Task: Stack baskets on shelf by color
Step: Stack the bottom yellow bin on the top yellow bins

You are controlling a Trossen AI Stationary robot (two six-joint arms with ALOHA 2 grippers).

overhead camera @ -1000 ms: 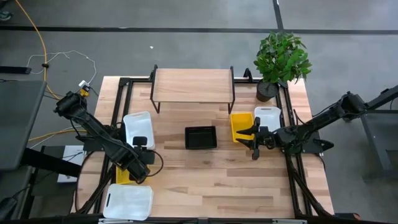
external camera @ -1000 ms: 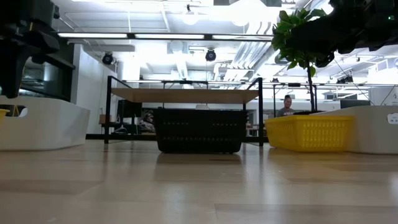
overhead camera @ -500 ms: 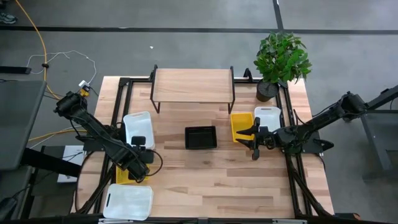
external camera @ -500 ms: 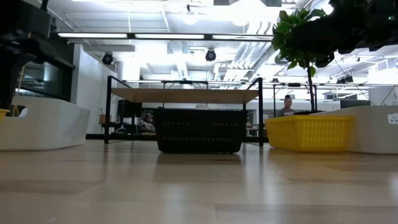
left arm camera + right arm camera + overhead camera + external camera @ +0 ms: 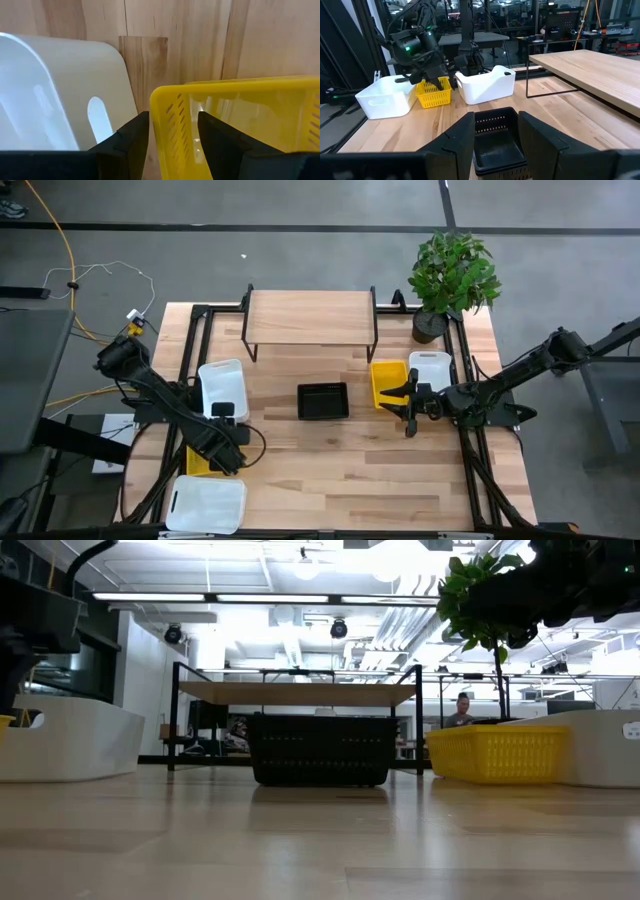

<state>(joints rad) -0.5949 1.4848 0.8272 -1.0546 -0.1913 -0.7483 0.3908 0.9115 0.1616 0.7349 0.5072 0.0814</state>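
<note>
In the high view my left gripper (image 5: pixel 222 452) is over a yellow basket (image 5: pixel 196 463) near the table's left edge. It is open, with its fingers on either side of the basket's end wall (image 5: pixel 167 125). White baskets lie beyond it (image 5: pixel 222 385) and nearer (image 5: pixel 207 503). A black basket (image 5: pixel 323 401) sits mid-table. My right gripper (image 5: pixel 408 406) is open and hovers just right of it, beside a second yellow basket (image 5: pixel 388 383) and a white one (image 5: pixel 431 368). The shelf (image 5: pixel 310 318) stands bare at the far edge. My left gripper comes from above, pointing down, with one finger (image 5: pixel 127 145) outside the yellow basket's end wall and the other (image 5: pixel 222 145) inside. The basket rests on the table. Whether the fingers touch the wall I cannot tell.
A potted plant (image 5: pixel 452 275) stands at the far right corner, next to the shelf. Black frame rails run along both table sides. Bare wood lies in front of the black basket (image 5: pixel 320 750), toward the near edge.
My left arm has shifted a little toward the near edge, carrying the gripper slightly closer to the yellow basket. In the low view its dark shape is still at the picture's left side. No basket has moved.
</note>
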